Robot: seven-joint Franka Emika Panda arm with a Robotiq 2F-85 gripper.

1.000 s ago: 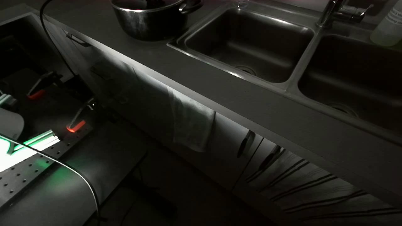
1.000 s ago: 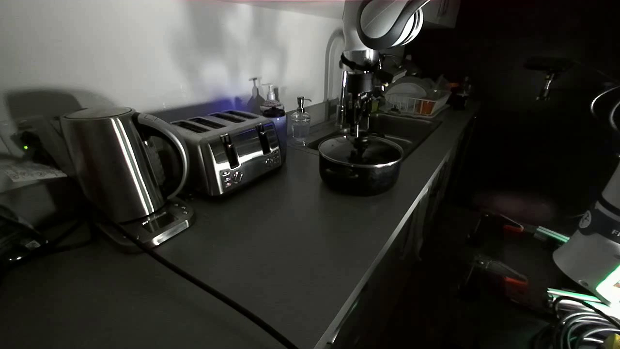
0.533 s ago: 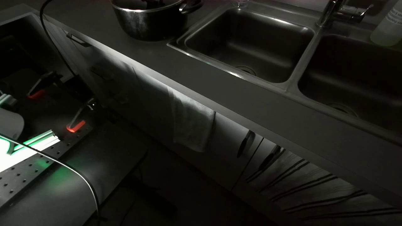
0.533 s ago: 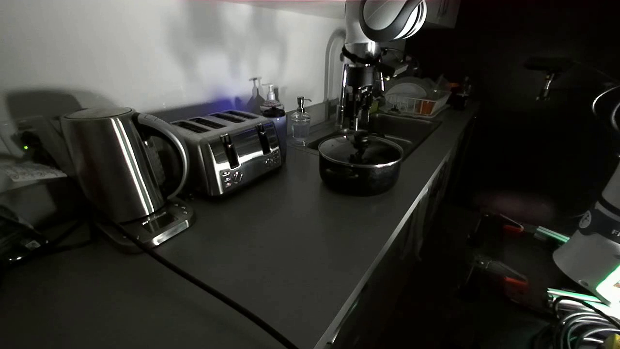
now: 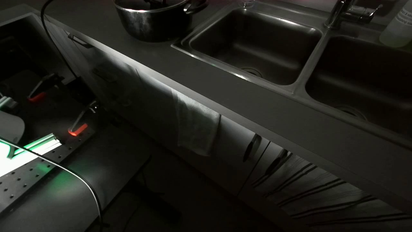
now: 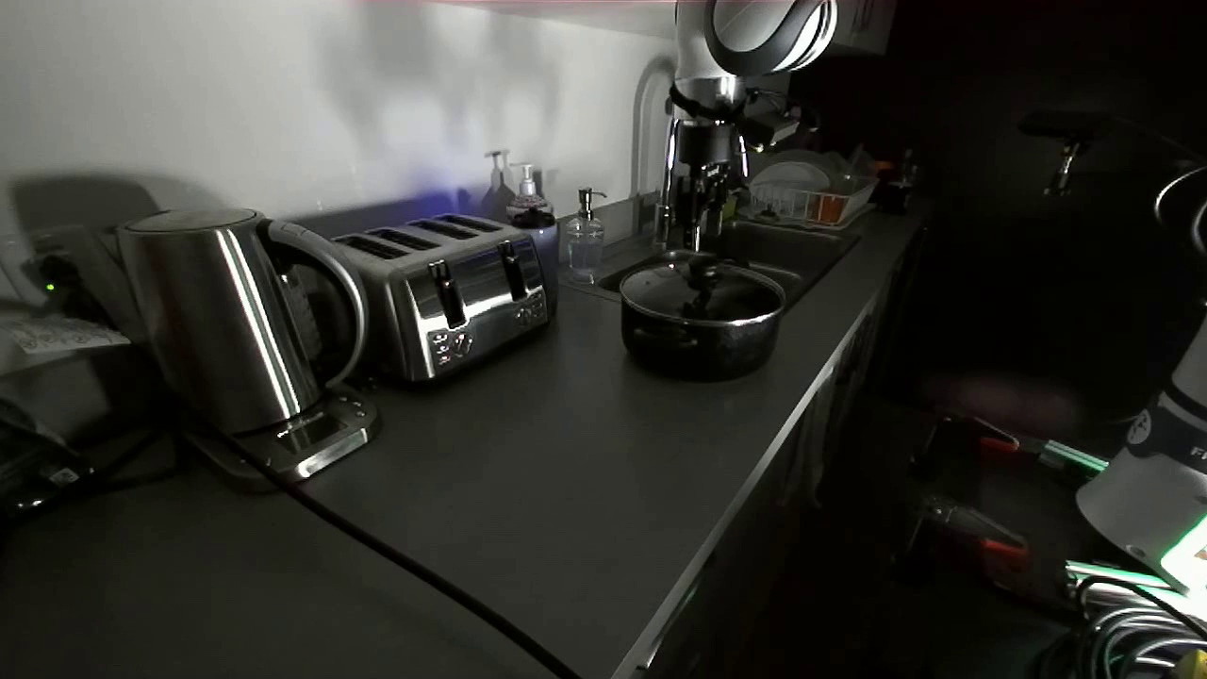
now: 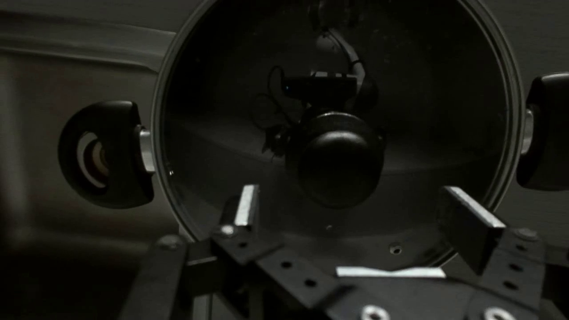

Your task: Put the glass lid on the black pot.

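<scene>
Your gripper (image 7: 355, 209) hangs, fingers (image 7: 471, 231) apart, above the glass lid (image 6: 657, 289) on the black pot (image 6: 702, 351); far right, "F" marks the base (image 6: 1141, 495).

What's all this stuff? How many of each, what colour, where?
black pot: one, black, on the countertop
glass lid: one, clear, on the black pot
sink: one, silver, beside the black pot
faucet: one, silver, at the sink
labelled bottle: one, pale green, beside the faucet
electric kettle: one, silver, on the countertop
toaster: one, silver, beside the electric kettle
pump bottles: two, clear and white-topped, past the toaster
dish rack: one, white, past the sink
cloths: two, pale, one striped, below the countertop
clamps: two, red-handled, off the countertop
cables: several, black and pale, scattered
robot arm: one, white, over the black pot
gripper: one, black, open above the glass lid
</scene>
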